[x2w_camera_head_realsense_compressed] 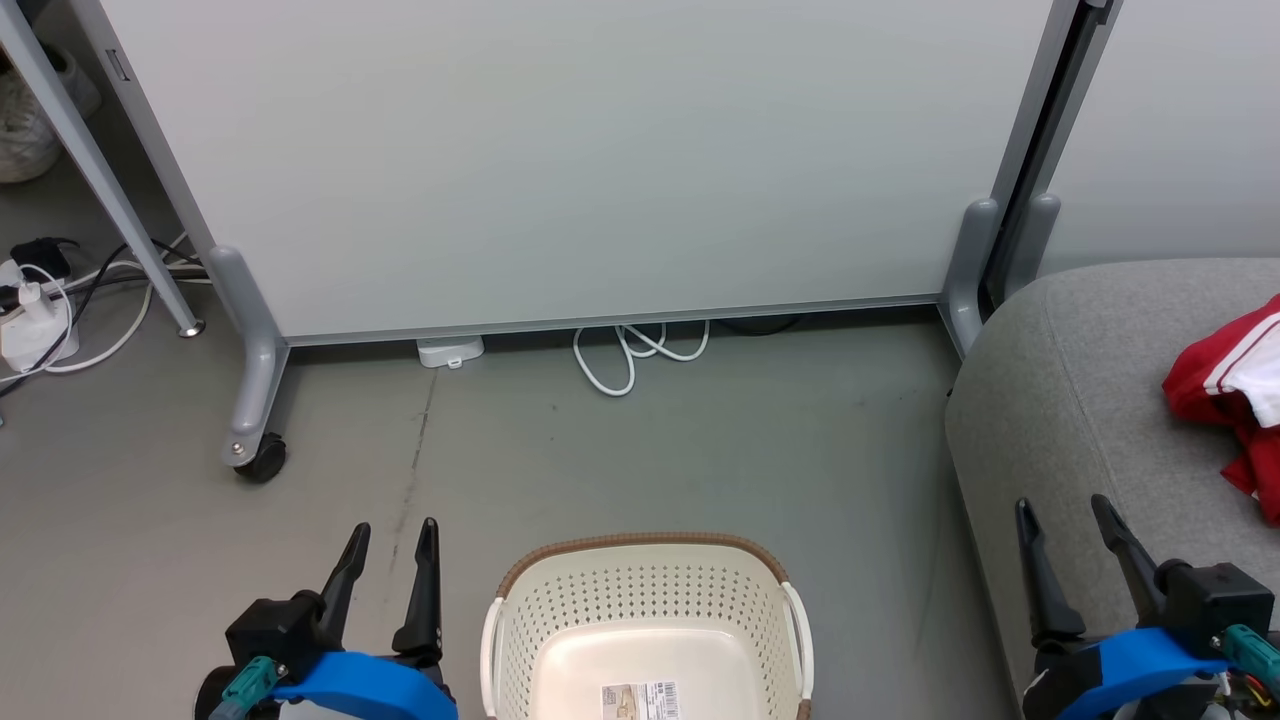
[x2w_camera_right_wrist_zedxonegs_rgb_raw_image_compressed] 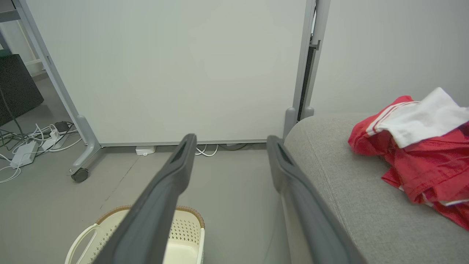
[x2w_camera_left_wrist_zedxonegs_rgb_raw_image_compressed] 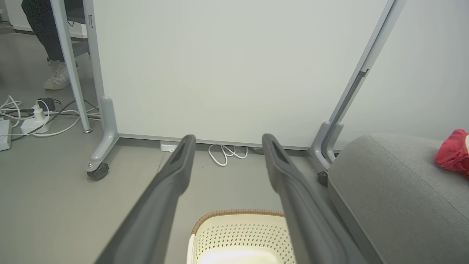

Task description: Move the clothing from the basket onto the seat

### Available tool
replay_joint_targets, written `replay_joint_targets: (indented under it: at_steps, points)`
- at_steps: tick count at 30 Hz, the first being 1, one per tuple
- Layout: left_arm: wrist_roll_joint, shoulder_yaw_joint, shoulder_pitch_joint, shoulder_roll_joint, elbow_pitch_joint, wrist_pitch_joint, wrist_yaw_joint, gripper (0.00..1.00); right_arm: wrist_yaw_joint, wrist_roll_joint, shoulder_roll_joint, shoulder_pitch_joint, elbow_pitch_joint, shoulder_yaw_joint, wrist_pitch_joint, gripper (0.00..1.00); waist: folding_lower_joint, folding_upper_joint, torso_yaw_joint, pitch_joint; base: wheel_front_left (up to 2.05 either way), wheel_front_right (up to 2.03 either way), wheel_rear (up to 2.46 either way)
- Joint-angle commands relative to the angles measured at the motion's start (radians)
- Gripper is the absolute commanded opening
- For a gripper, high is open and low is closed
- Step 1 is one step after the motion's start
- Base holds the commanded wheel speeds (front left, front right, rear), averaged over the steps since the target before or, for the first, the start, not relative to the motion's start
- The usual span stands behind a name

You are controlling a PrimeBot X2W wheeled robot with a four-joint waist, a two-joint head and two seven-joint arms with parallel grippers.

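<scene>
The cream basket (x2w_camera_head_realsense_compressed: 645,600) with a brown rim sits on the floor at the bottom centre, holding nothing but a label on its base; it also shows as the basket (x2w_camera_left_wrist_zedxonegs_rgb_raw_image_compressed: 238,234) and the basket (x2w_camera_right_wrist_zedxonegs_rgb_raw_image_compressed: 183,227). The red and white clothing (x2w_camera_head_realsense_compressed: 1235,390) lies crumpled on the grey seat (x2w_camera_head_realsense_compressed: 1070,400) at the right, seen again as the clothing (x2w_camera_right_wrist_zedxonegs_rgb_raw_image_compressed: 421,146) and the clothing (x2w_camera_left_wrist_zedxonegs_rgb_raw_image_compressed: 454,152). My left gripper (x2w_camera_head_realsense_compressed: 393,535) stands open left of the basket, nothing between its fingers. My right gripper (x2w_camera_head_realsense_compressed: 1062,510) is open over the seat's front edge, apart from the clothing.
A pale wheeled partition panel (x2w_camera_head_realsense_compressed: 600,150) stands behind the basket, with a caster (x2w_camera_head_realsense_compressed: 262,458) at its left foot. White cables (x2w_camera_head_realsense_compressed: 630,355) lie under it, and a power strip with cords (x2w_camera_head_realsense_compressed: 40,310) at the far left. A person's shoe (x2w_camera_left_wrist_zedxonegs_rgb_raw_image_compressed: 58,79) shows beyond the panel.
</scene>
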Motion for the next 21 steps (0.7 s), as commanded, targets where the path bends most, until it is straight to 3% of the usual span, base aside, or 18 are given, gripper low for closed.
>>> replay_joint_targets:
  at_steps: [1, 7, 8, 13, 21]
  points:
    - [0.0, 0.0, -0.004, 0.003, 0.001, -0.003, -0.001, 1.0, 0.0, 0.005, 0.003, 0.005, 0.003, 0.001, -0.009, 1.0, 0.0, 0.0, 0.001, 0.0, 0.0, 0.0, 0.0]
    - [-0.018, -0.016, -0.007, 0.004, 0.013, -0.003, -0.001, 1.0, 0.0, 0.01, 0.004, 0.01, 0.004, 0.009, -0.006, 1.0, 0.0, 0.0, 0.007, 0.002, 0.0, 0.0, 0.0]
    - [-0.017, -0.013, 0.001, -0.001, 0.015, 0.0, 0.0, 0.0, 0.0, 0.009, 0.001, 0.0, 0.007, 0.009, 0.001, 0.0, 0.0, 0.0, 0.006, 0.002, 0.0, 0.0, 0.0]
    - [-0.021, -0.012, 0.043, -0.011, 0.054, 0.007, 0.0, 0.0, 0.0, 0.011, 0.006, 0.011, 0.056, 0.01, 0.004, 0.0, 0.0, 0.0, 0.006, 0.002, 0.0, 0.0, 0.0]
    - [-0.155, 0.022, 0.034, -0.016, 0.027, 0.048, 0.0, 0.0, 0.0, 0.176, 0.006, -0.009, 0.068, 0.003, 0.032, 0.0, 0.0, 0.0, 0.002, 0.004, 0.0, 0.0, 0.0]
